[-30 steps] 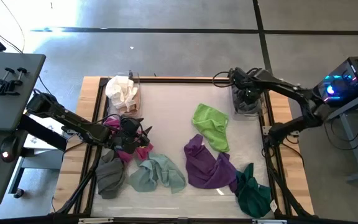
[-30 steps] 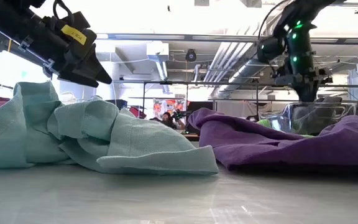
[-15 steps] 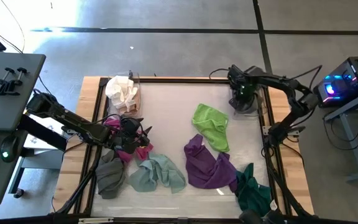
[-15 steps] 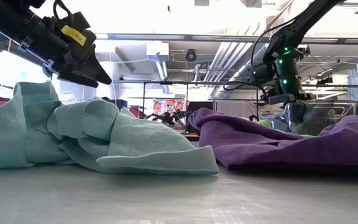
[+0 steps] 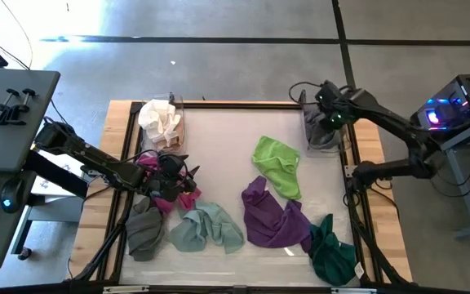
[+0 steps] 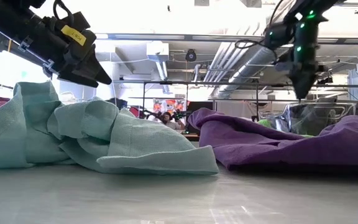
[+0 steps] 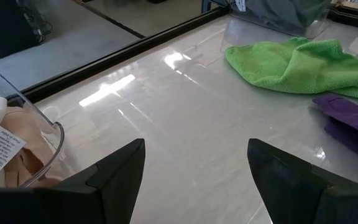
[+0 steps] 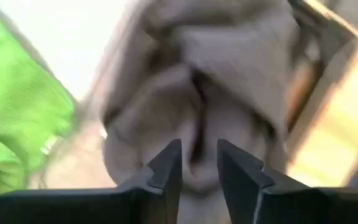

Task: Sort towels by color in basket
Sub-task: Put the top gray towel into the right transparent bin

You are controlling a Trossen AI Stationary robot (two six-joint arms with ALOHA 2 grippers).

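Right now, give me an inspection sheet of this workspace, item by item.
Surface: pale table inside a dark frame, bare in the middle.
Job's things: cream towel in a clear bin at the far left; grey-brown towel in a clear bin at the far right; lime green towel, purple towel, dark green towel, mint towel, grey towel and magenta towel loose on the table.
Clutter: nothing seen.
Grippers: left gripper open, empty, near the magenta towel; right gripper above the grey-brown towel, fingers narrowly apart, holding nothing.
Cables: cable loops on the right arm.
Surroundings: concrete floor, side desk with clamps.
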